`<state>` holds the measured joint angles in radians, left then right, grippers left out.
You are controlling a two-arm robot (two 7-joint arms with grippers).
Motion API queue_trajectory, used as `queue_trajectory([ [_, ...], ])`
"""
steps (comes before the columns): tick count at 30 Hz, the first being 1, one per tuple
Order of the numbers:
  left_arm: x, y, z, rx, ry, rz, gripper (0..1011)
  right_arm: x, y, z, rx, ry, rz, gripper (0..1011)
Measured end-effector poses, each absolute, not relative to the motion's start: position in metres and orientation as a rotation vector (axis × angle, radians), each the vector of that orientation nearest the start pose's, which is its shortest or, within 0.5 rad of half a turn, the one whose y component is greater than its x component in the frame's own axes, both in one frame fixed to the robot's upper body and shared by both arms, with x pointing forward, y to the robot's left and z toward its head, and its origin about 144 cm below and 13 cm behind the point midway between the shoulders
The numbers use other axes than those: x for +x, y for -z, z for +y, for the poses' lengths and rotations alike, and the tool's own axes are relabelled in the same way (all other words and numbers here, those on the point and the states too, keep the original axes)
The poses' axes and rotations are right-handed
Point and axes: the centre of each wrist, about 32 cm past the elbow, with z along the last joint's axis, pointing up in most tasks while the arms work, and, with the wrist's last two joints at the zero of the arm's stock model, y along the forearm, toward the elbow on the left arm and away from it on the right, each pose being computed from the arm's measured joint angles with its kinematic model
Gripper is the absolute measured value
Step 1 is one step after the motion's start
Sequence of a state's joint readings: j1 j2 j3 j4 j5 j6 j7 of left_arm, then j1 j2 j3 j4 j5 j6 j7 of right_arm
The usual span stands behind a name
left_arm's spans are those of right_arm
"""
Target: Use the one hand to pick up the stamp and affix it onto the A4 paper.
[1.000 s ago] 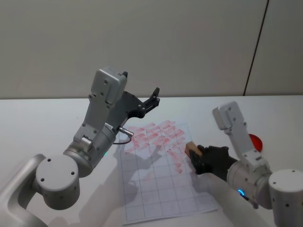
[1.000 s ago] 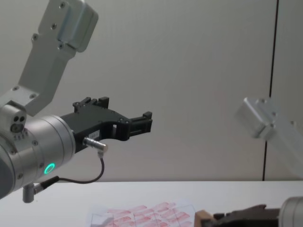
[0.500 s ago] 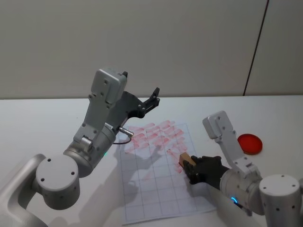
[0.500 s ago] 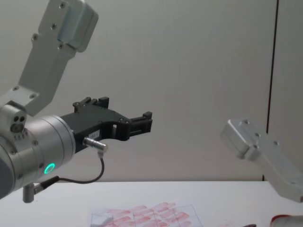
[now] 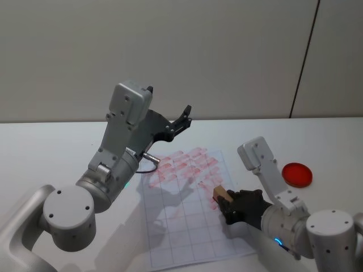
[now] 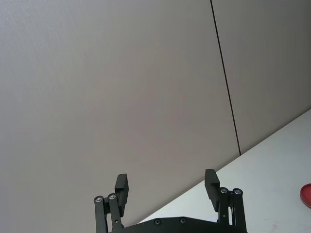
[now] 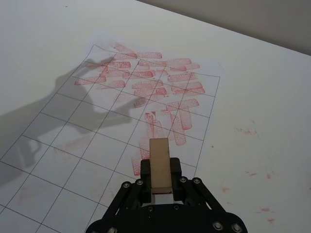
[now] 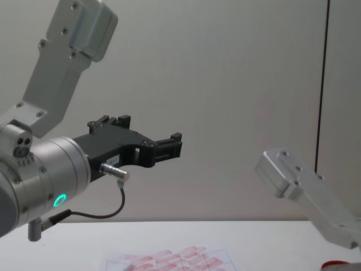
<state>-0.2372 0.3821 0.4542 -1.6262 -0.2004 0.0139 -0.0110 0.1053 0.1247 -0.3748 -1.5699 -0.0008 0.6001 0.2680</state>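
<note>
Right pincer point(image 7: 160, 171) grips stamp point(image 7: 160, 154) over A4 paper point(image 7: 92, 145).

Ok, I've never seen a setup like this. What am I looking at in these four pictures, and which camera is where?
It is a robot with two metal arms, each ending in a black gripper. One picture looks down from its head, one looks across from its chest, and one comes from a camera on each wrist. On the white table lies a gridded A4 paper with red stamp imprints, and a round red ink pad sits to its right. The right gripper is low over the paper's right side, jaws shut on a small wooden stamp. Whether the stamp touches the sheet cannot be told. The left gripper is raised above the table, jaws open, holding nothing.
</note>
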Motion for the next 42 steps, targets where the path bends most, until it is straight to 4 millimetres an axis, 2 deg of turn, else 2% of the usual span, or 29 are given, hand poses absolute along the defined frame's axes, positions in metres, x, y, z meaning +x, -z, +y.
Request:
queue_trajectory([
  [28, 0.492, -1.204, 0.198, 0.061, -1.124, -0.268, 1001, 0.47, -1.169, -0.136, -0.548, 0.896, 0.224, 214],
  [32, 0.492, -1.204, 0.198, 0.061, -1.124, -0.268, 1001, 0.471, -1.172, -0.138, -0.528, 0.908, 0.233, 216],
  [42, 0.492, -1.204, 0.198, 0.061, -1.124, -0.268, 1001, 0.475, -1.199, -0.156, -0.422, 0.992, 0.23, 216],
])
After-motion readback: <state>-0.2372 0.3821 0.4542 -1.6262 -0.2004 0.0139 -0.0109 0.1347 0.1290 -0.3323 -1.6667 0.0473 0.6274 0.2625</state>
